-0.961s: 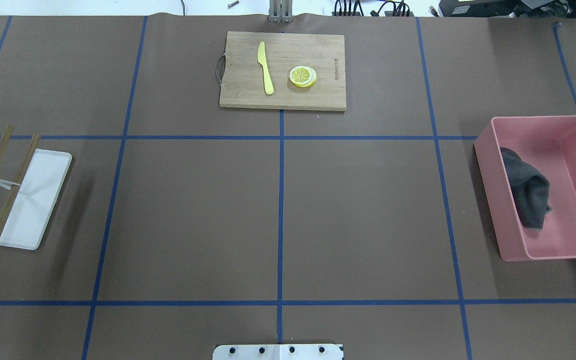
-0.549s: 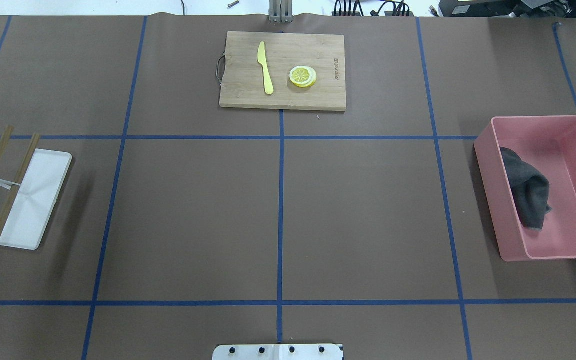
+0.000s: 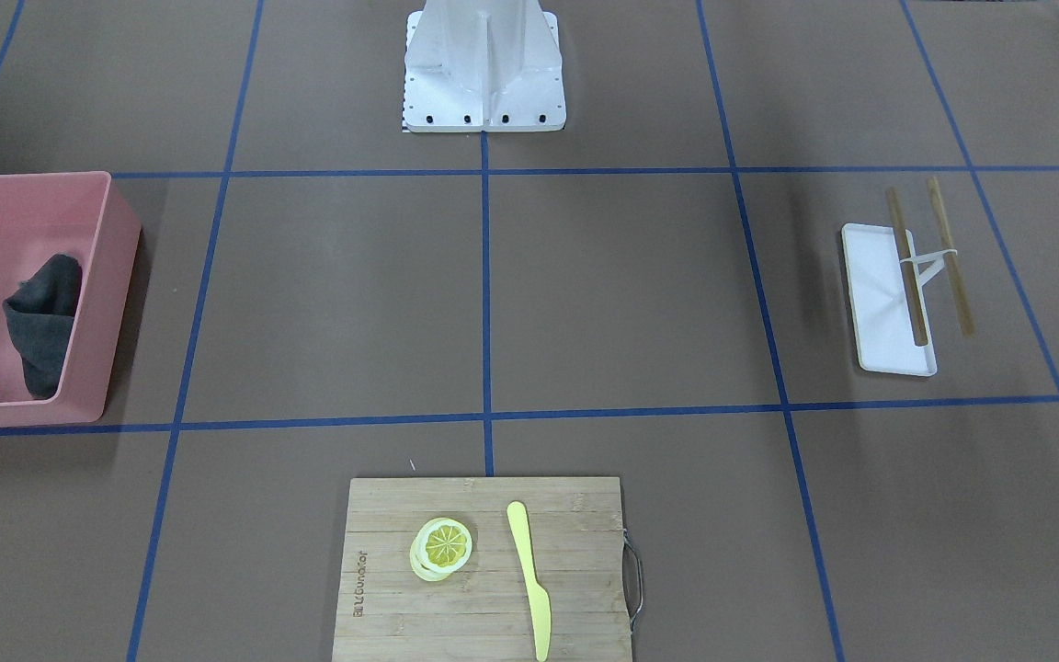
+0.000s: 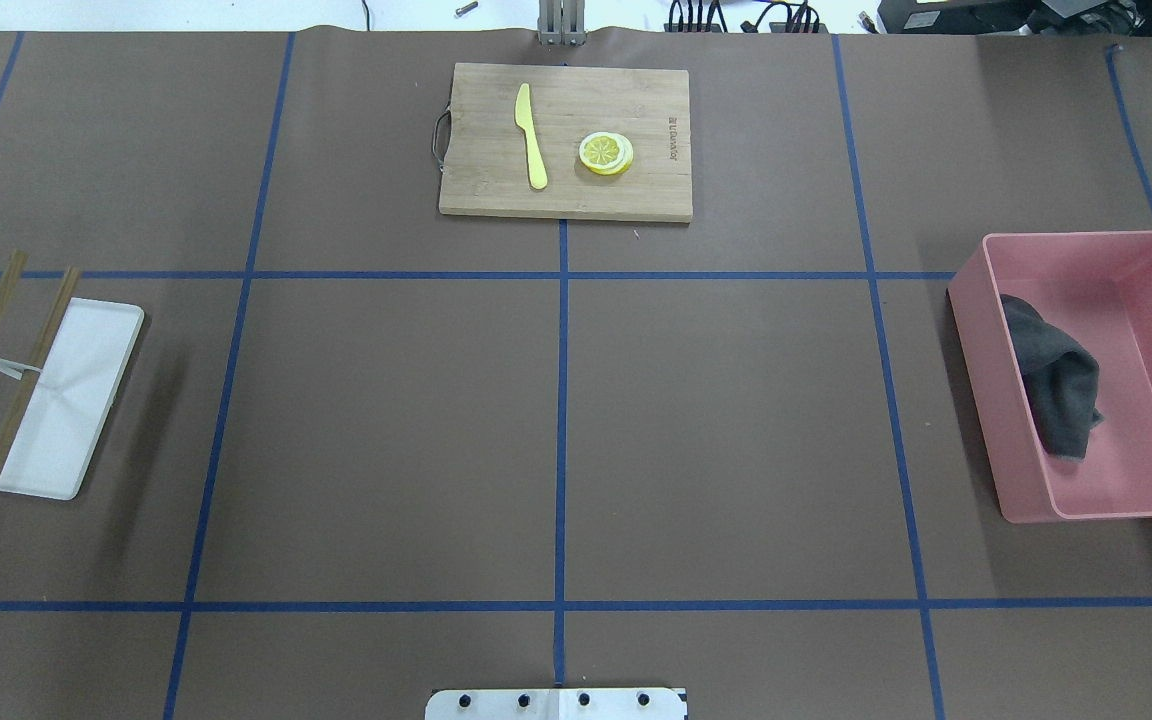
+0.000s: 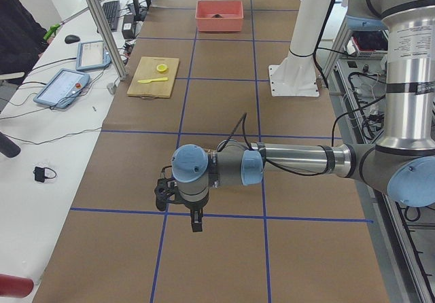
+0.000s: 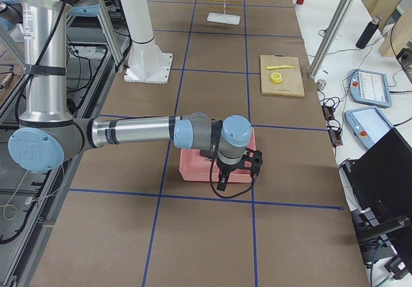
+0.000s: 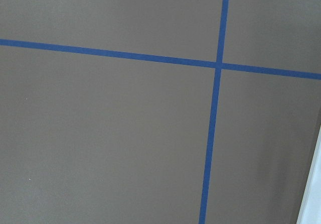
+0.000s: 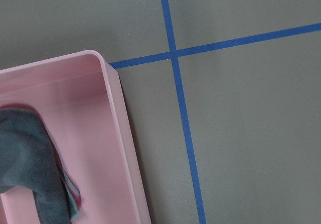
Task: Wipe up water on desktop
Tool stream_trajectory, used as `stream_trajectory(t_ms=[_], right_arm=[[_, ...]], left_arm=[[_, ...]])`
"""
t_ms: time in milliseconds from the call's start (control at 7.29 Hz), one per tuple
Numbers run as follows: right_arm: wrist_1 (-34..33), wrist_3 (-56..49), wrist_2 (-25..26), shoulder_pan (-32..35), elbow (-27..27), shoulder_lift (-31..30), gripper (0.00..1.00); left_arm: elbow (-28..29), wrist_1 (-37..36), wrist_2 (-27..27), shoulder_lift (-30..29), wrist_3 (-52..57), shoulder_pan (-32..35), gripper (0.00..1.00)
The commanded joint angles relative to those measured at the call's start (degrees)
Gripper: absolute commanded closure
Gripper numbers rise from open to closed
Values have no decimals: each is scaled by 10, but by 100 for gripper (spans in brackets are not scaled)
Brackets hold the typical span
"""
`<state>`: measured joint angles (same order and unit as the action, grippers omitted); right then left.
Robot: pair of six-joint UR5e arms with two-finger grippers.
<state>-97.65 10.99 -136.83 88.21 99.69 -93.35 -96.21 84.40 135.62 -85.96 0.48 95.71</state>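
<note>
We find the cutting board (image 4: 476, 190) far centre — knife (image 4: 533, 140) left of lemon slice (image 4: 605, 153) on it; tray (image 4: 86, 380) left, cloth (image 4: 1061, 385) in bin (image 4: 1006, 420) right.

Left arm (image 5: 292, 159), right arm (image 6: 129, 131) — jaws downward

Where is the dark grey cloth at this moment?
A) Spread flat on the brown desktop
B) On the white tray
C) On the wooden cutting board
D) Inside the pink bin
D: the grey cloth lies crumpled inside the pink bin, against one of its side walls.
</note>
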Motion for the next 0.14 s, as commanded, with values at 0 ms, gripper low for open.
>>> stream_trajectory(t_ms=[0], right_arm=[[1,0,0,-1,0,0,0]], left_arm=[[0,1,0,1,2,0,2]])
